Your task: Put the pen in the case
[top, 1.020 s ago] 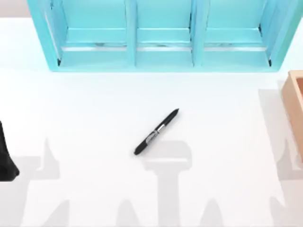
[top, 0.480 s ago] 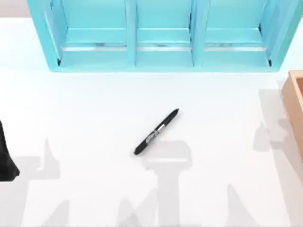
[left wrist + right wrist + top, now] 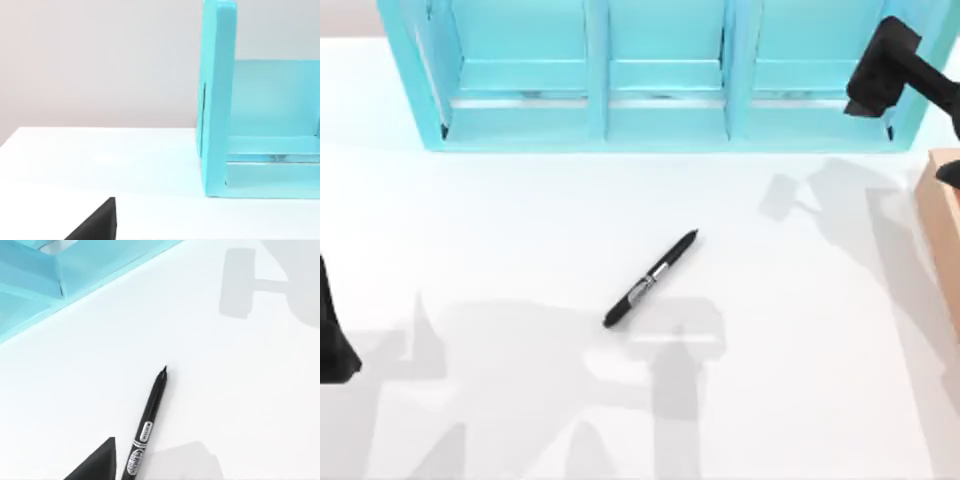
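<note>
My right hand (image 3: 882, 68) hangs in the air over the right end of the turquoise shelf unit (image 3: 660, 75), seen from above as a dark block on its arm coming in from the right edge. Whether its fingers are spread or closed I cannot tell; it has hold of nothing. Its shadow falls on the white desk (image 3: 500, 220) just in front of the shelf unit's right end.

The pen (image 3: 651, 278) lies flat on the desk in front of the shelf unit's middle compartment, well apart from the shelf and from my right hand. It lies on a slant, its pointed tip towards the shelf unit and its blunt end away from it, with the silvery band near its middle. From my right wrist the pen (image 3: 146, 428) shows with its tip up on the bare desk and printed silver labels along its barrel, nothing touching it.

A tan wooden box (image 3: 942, 215) sits at the desk's right edge, in front of the shelf unit's right corner and partly cut off.

My left arm (image 3: 334, 335) sits parked at the desk's left edge, well forward of the shelf unit's left end. From its wrist the shelf unit's (image 3: 218, 100) left side panel stands upright on the desk.
</note>
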You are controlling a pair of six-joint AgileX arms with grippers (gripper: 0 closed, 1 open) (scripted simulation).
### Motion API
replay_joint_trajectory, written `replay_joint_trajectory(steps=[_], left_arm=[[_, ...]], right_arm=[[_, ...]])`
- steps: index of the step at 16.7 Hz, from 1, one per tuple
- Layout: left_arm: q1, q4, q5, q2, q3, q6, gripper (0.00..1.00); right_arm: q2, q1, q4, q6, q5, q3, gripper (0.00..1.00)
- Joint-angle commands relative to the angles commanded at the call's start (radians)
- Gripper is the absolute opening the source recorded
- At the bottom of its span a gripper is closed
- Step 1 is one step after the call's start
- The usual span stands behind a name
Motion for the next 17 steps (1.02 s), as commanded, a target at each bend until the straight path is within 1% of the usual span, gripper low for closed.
replay_joint_trajectory(steps=[6,10,14,17], left_arm=[[0.0,0.0,0.0,0.0,0.0,0.0,1.0],[0.0,0.0,0.0,0.0,0.0,0.0,1.0],[0.0,0.0,0.0,0.0,0.0,0.0,1.0],[0.0,0.0,0.0,0.0,0.0,0.0,1.0]], right_arm=[[0.538,0.156,-0.275,0.302,0.016,0.495,1.0],[0.814,0.242,-0.409,0.447,0.031,0.751,1.0],[0.979,0.297,-0.488,0.531,0.042,0.905,1.0],[1.011,0.309,-0.503,0.547,0.044,0.935,1.0]])
